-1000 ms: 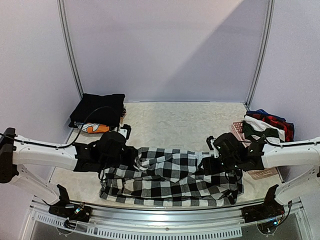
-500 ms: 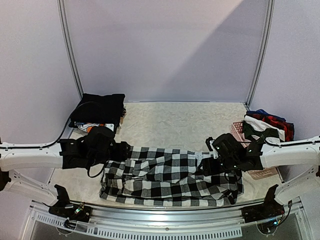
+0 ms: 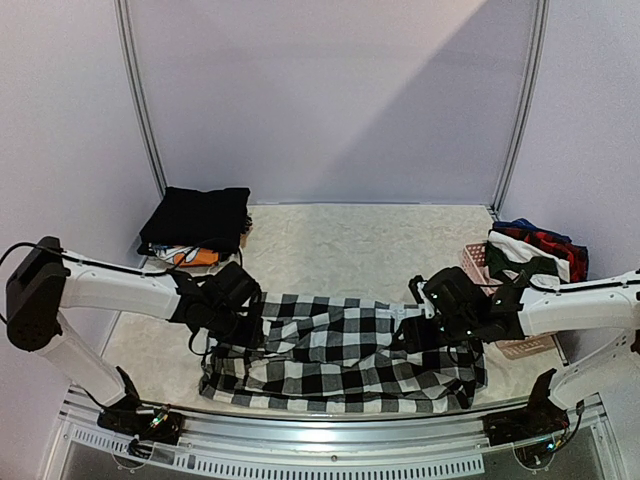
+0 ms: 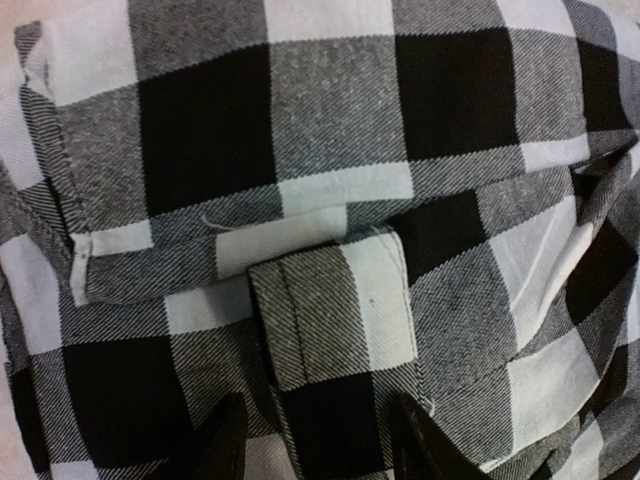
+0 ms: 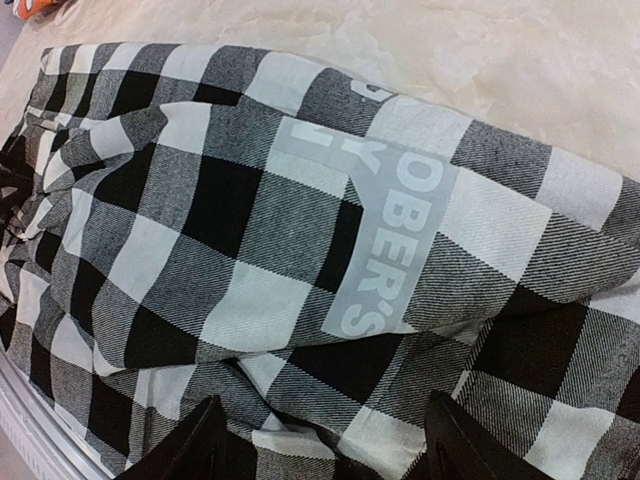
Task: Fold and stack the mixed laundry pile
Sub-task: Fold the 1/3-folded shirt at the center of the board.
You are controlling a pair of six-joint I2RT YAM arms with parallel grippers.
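Flanking one checked garment (image 3: pixel 340 352), two grippers (image 3: pixel 247 322) (image 3: pixel 412 335)

One checked garment (image 3: pixel 345 350), one black garment (image 3: pixel 197 218), one orange piece (image 3: pixel 190 256), one basket (image 3: pixel 527 349), perhaps three garments (image 3: pixel 535 245) inside

We saw the left gripper (image 3: pixel 240 312) shift a little to the left, then lower over the checked garment's left end. The bunched fold that had stood up there lay flatter.

Pale lilac walls (image 3: pixel 330 90), cream textured tabletop (image 3: pixel 350 240), silver corner posts (image 3: pixel 140 100).
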